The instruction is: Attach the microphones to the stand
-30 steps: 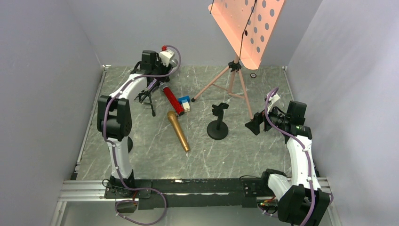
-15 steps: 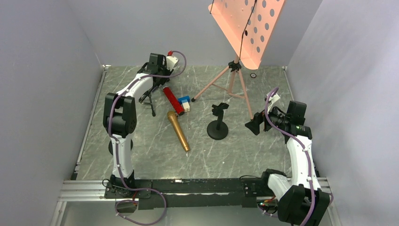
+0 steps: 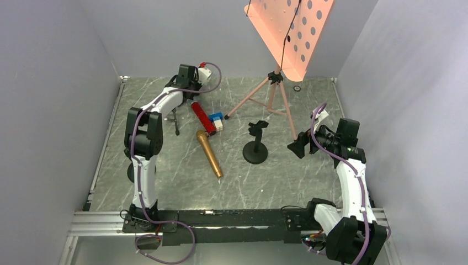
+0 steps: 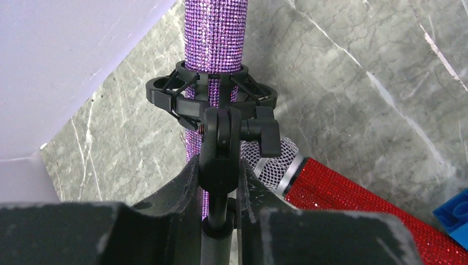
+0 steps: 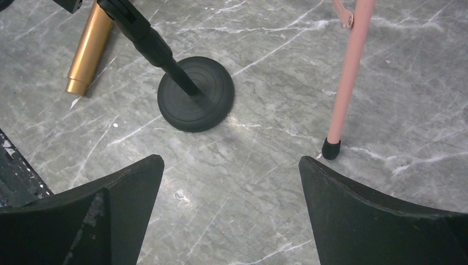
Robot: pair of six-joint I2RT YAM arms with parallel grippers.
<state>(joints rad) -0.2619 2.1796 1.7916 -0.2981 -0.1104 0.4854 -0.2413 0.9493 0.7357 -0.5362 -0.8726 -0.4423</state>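
A purple microphone [image 4: 215, 33] stands in the black clip [image 4: 187, 94] of a small tripod stand [image 3: 175, 120] at the back left. My left gripper [image 4: 219, 171] is shut on that stand's black swivel joint just under the clip, a finger pressed on each side. The red microphone [image 4: 353, 199] [image 3: 203, 117] lies beside it, its silver mesh head next to the joint. The gold microphone [image 3: 209, 153] [image 5: 88, 49] lies mid-table. A black round-base stand [image 3: 255, 144] [image 5: 193, 102] holds nothing. My right gripper [image 5: 230, 163] [image 3: 298, 146] hangs open to its right.
A small blue-and-white block [image 3: 216, 120] [image 4: 455, 215] lies against the red microphone. A pink music stand [image 3: 270, 94] with a perforated desk rises at the back; one leg [image 5: 347, 77] ends close to my right gripper. Grey walls enclose the table on three sides.
The left arm has come down over the small tripod stand, and its jaws have narrowed onto the stand's joint. The right arm and the lying microphones have not moved.
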